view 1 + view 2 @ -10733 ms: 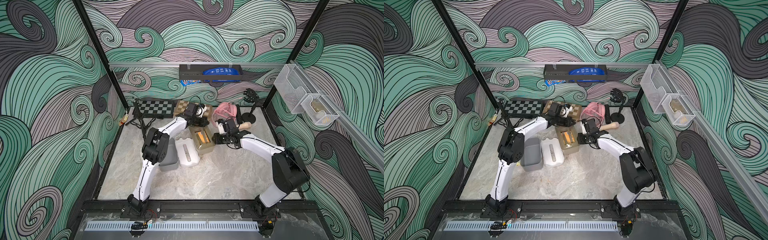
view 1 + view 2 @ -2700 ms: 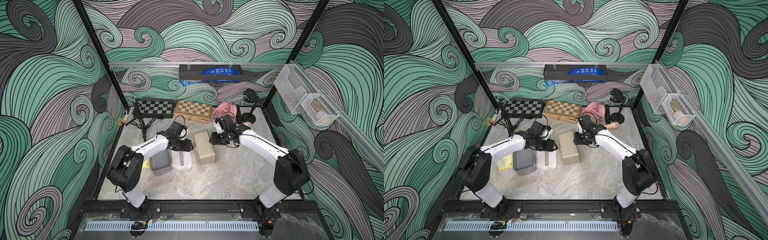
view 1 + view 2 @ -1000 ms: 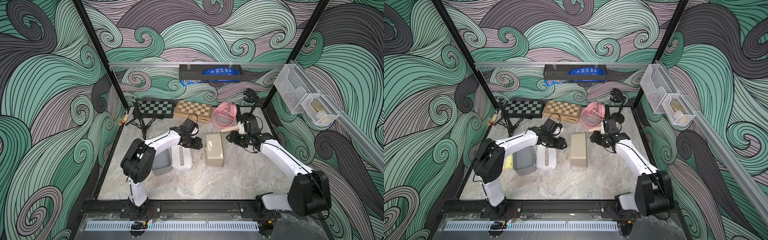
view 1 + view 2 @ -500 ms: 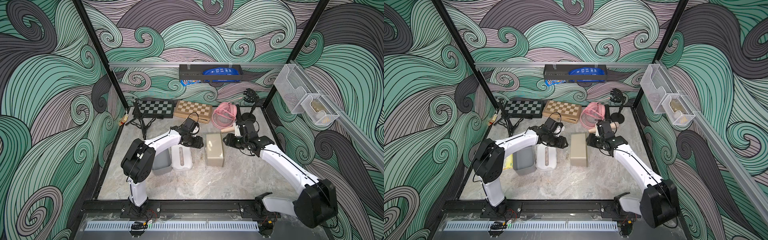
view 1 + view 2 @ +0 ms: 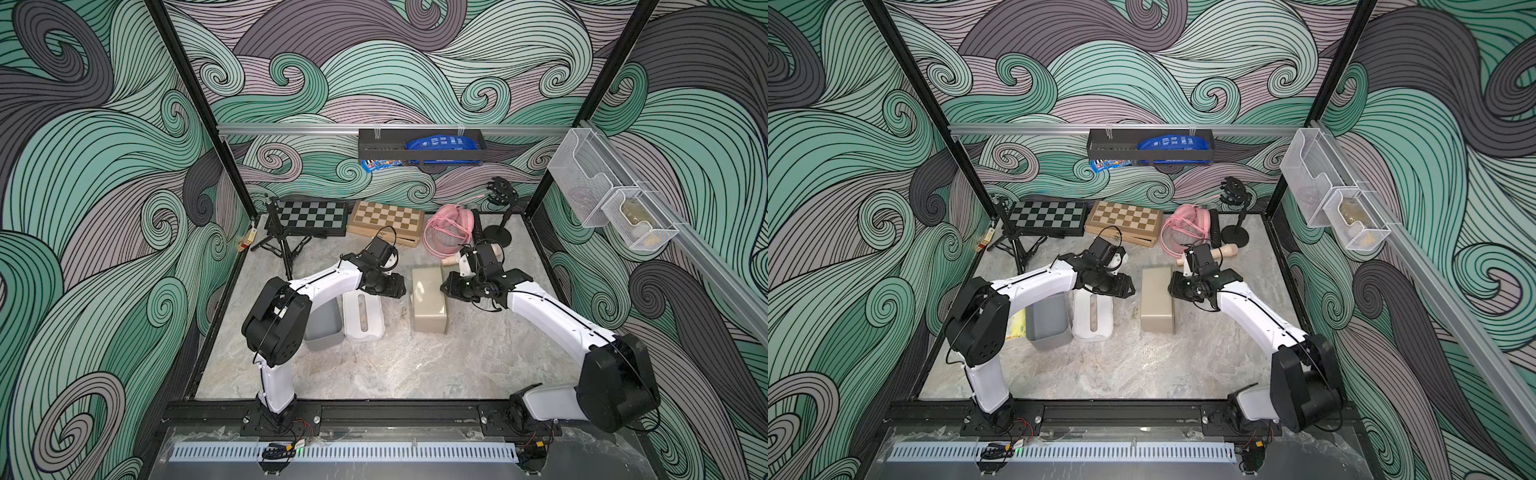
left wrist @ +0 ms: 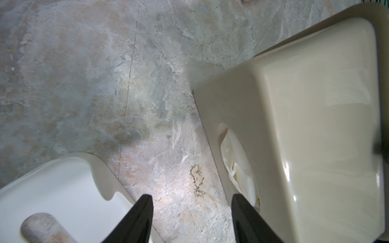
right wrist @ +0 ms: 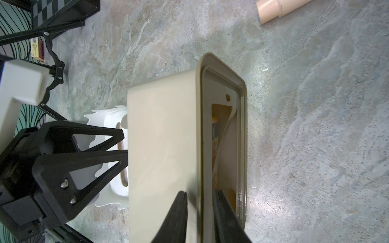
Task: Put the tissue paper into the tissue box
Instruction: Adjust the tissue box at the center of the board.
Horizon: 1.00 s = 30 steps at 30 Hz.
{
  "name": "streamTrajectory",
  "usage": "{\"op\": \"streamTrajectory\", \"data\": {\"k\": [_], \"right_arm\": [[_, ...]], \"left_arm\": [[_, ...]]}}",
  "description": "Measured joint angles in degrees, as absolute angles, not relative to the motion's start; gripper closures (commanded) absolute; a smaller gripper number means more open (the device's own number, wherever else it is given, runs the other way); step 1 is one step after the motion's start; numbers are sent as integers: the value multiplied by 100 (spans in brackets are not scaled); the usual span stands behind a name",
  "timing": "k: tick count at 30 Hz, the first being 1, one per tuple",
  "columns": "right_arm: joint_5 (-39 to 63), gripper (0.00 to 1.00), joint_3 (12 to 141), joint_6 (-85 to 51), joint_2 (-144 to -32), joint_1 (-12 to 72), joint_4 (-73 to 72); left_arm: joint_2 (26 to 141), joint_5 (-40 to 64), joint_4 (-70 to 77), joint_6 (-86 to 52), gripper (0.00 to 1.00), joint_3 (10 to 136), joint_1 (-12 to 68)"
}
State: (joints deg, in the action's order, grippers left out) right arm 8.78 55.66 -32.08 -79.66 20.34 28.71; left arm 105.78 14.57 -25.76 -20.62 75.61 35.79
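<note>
In both top views, the beige tissue box (image 5: 429, 305) lies on its side on the table (image 5: 374, 374). The left gripper (image 5: 390, 289) is just beside one long face and the right gripper (image 5: 451, 289) is at the opposite one.

In the left wrist view, the left gripper's jaws stand apart over bare table, holding nothing. White tissue paper (image 6: 237, 160) pokes through the box's oval slot. A white slotted cover (image 6: 52, 185) lies nearby.

In the right wrist view, the right gripper's jaws straddle the rim of the box's underside with only a narrow gap. We cannot tell whether they press it. A wrapped pack (image 7: 214, 134) sits inside.

We judge the loading done. What remains is likely to close the base and stand the box upright.
</note>
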Motion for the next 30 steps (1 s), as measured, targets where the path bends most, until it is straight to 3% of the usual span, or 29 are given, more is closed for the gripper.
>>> {"op": "streamTrajectory", "data": {"k": [3, 5, 18, 24, 30], "right_arm": [[961, 88, 5531, -3205, -7981, 2034, 2851], [991, 100, 5529, -3227, -7975, 2034, 2814], [1892, 100, 4834, -3625, -7666, 1826, 1894], [2954, 100, 3782, -4517, -7411, 1358, 235], [3850, 100, 3111, -5513, -7948, 1256, -1861]], "left_arm": [[10565, 1433, -2576, -2064, 38, 7516, 3579], [10562, 1411, -2571, -2069, 38, 7496, 3579], [10095, 926, -2720, -2161, 36, 7478, 3579], [9369, 242, -2947, -2143, 35, 7520, 3570], [8925, 14, -2967, -1997, 35, 7653, 3570]]}}
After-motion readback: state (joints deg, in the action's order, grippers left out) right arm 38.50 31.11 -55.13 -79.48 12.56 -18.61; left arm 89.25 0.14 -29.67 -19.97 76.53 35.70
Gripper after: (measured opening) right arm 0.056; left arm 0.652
